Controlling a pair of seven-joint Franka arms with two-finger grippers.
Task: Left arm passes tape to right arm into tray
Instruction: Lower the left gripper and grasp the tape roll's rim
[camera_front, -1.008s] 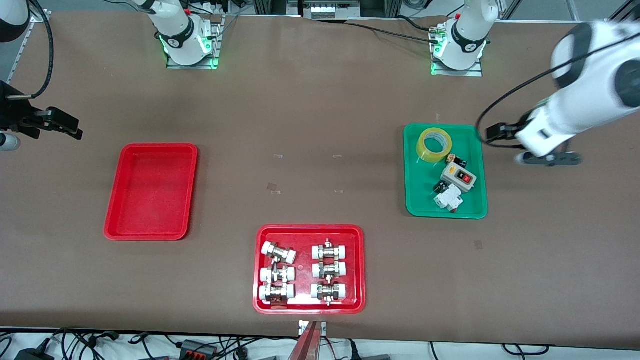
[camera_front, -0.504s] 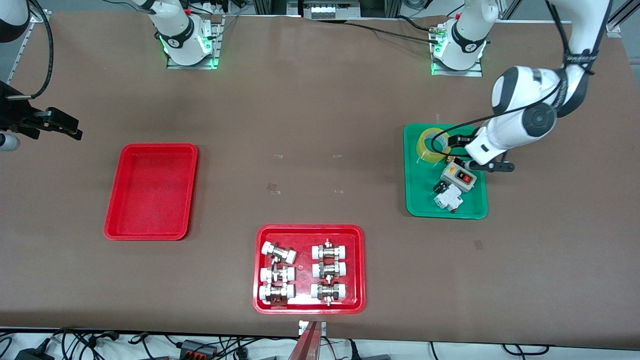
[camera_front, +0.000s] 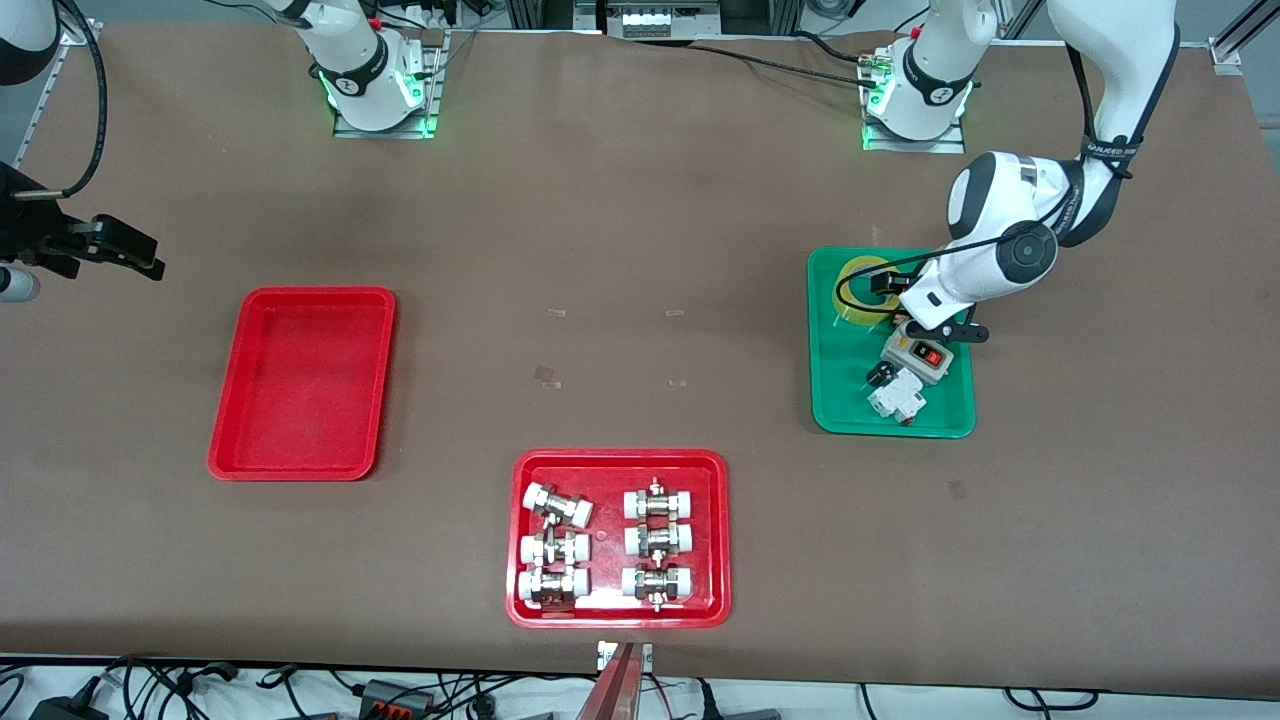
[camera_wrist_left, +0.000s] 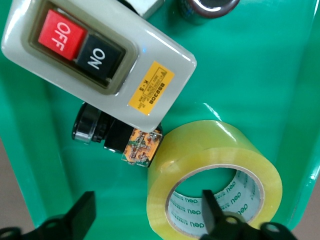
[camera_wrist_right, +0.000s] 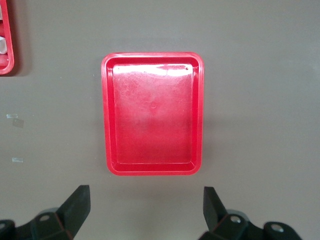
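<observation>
The tape (camera_wrist_left: 215, 180) is a yellow roll with a white core, lying flat in the green tray (camera_wrist_left: 260, 65) at the end farther from the front camera. My left gripper (camera_wrist_left: 147, 212) is low over it and open. One finger (camera_wrist_left: 212, 210) is in the core hole and the other (camera_wrist_left: 82, 215) stands outside the roll over bare tray. In the front view the left wrist covers much of the tape (camera_front: 852, 268). My right gripper (camera_wrist_right: 145, 207) waits open, high over the table at the right arm's end, beside the plain red tray (camera_wrist_right: 152, 114), which lies bare (camera_front: 303, 383).
In the green tray (camera_front: 840, 400) a grey ON/OFF switch box (camera_wrist_left: 95, 60) lies close beside the tape, with a small black part (camera_wrist_left: 92, 127) between them and a white breaker (camera_front: 895, 398) nearer the front camera. A red tray with pipe fittings (camera_front: 618, 610) sits near the front edge.
My left arm has swung in from the table's end to over the green tray and come down onto the tape. The right arm has not moved.
</observation>
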